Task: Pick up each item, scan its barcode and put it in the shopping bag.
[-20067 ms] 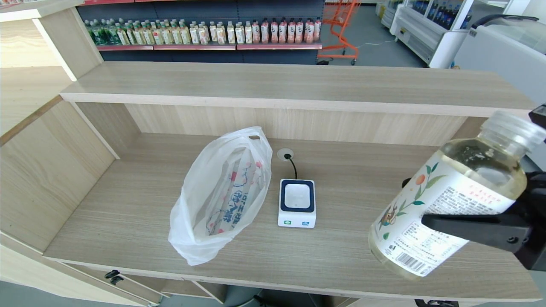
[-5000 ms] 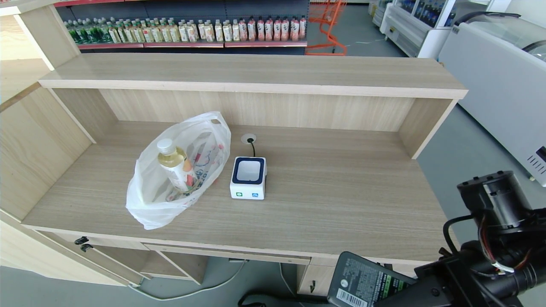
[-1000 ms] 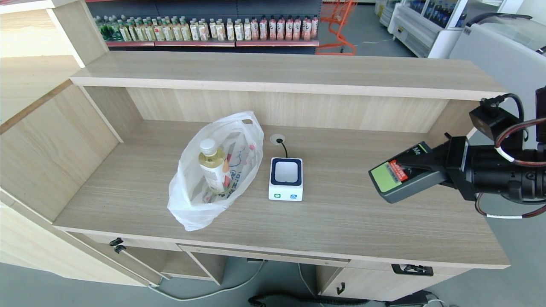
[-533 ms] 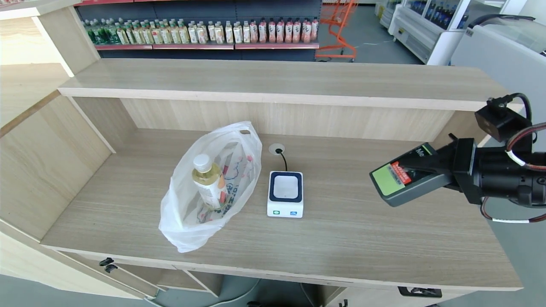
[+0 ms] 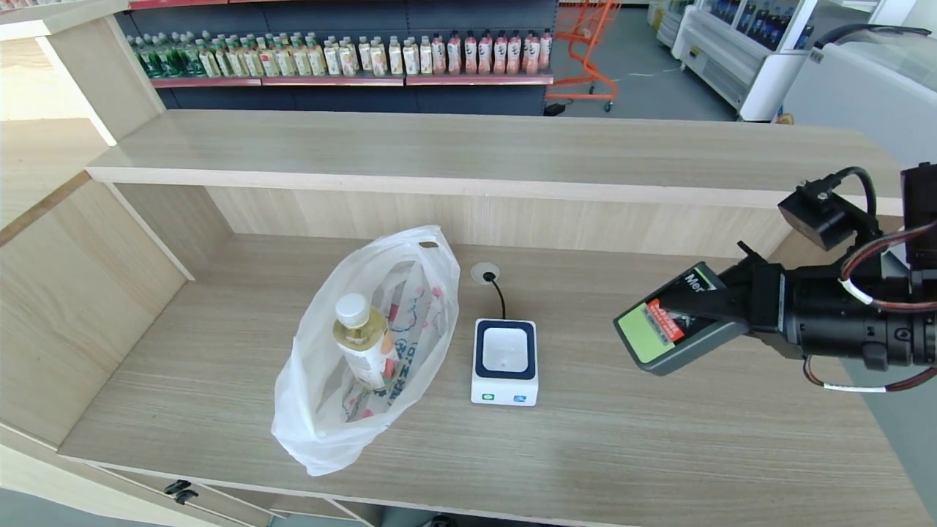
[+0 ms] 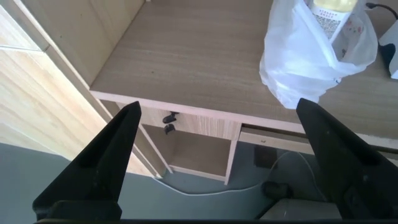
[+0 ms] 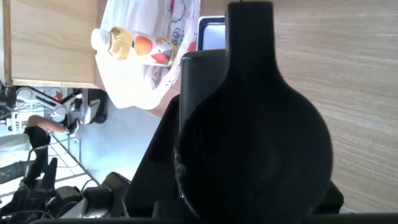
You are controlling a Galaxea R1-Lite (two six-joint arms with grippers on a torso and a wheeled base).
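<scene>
One dark box (image 5: 662, 337) with a green label sits clamped in the right tool (image 5: 711, 309), held above the tabletop (image 5: 659, 446). Off to that tool's left stands the scanner (image 5: 505, 361), and beyond it lies the shopping bag (image 5: 315, 428) with a bottle (image 5: 362, 348) inside. The left tool (image 6: 217, 112) hangs spread wide, high off the tabletop's near edge, with the bag ahead of it.

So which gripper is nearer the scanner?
Right. The right gripper holds a dark box just beside the scanner; the left gripper hangs off the counter front, short of the shopping bag.
</scene>
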